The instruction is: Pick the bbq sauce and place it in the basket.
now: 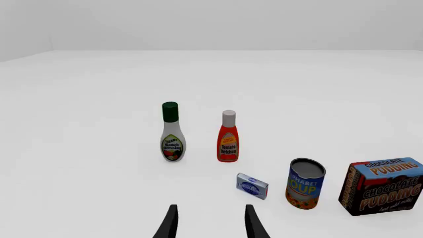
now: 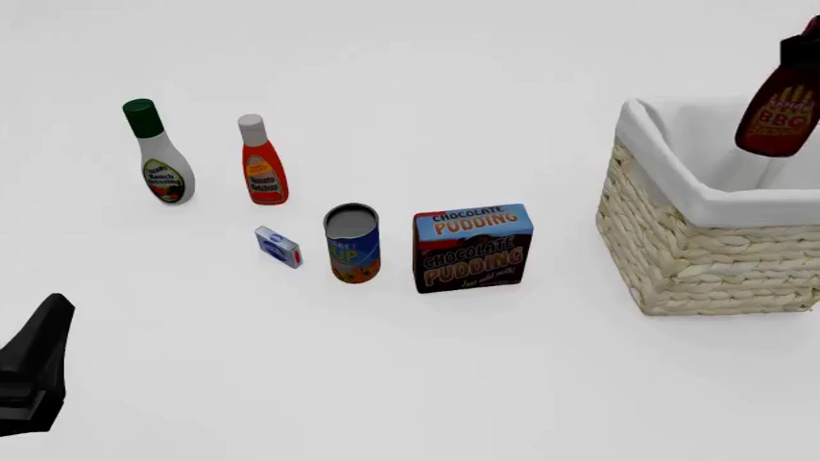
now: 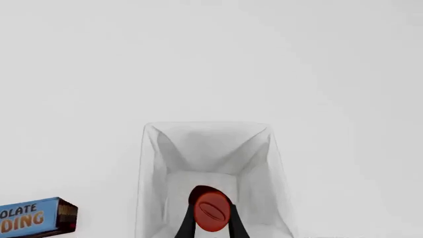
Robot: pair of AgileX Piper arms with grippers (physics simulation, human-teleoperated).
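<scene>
**Front view: bottle hangs over the basket, drop still to be judged**

Front view, read left to right: the left end effector point(image 2: 36, 370) sits low at the near left edge of the table point(image 2: 423, 384), well apart from everything; the left wrist view shows its fingers spread with nothing between them. Next stand the white bottle with green cap point(image 2: 159, 154) and the orange-red bottle with white cap point(image 2: 261, 160), both upright. Nearer the arms lie a small blue box point(image 2: 278, 247), an open soup can point(image 2: 352, 243) and a chocolate pudding box point(image 2: 471, 247). None of these stands in the way of the drop.

At the far right the bbq sauce point(image 2: 781, 101) hangs tilted above the basket point(image 2: 698, 259), over the white liner. The right wrist view shows the right end effector point(image 3: 211, 220) pinching the bottle just under its red cap, with the basket's open mouth straight beyond.

The risks, as I judge them: released from this height and at this tilt, the bottle could strike the rim, topple, or bounce out. A pinch so near the cap could also let it swing. Lowering it toward the liner before letting go would reduce both.
</scene>
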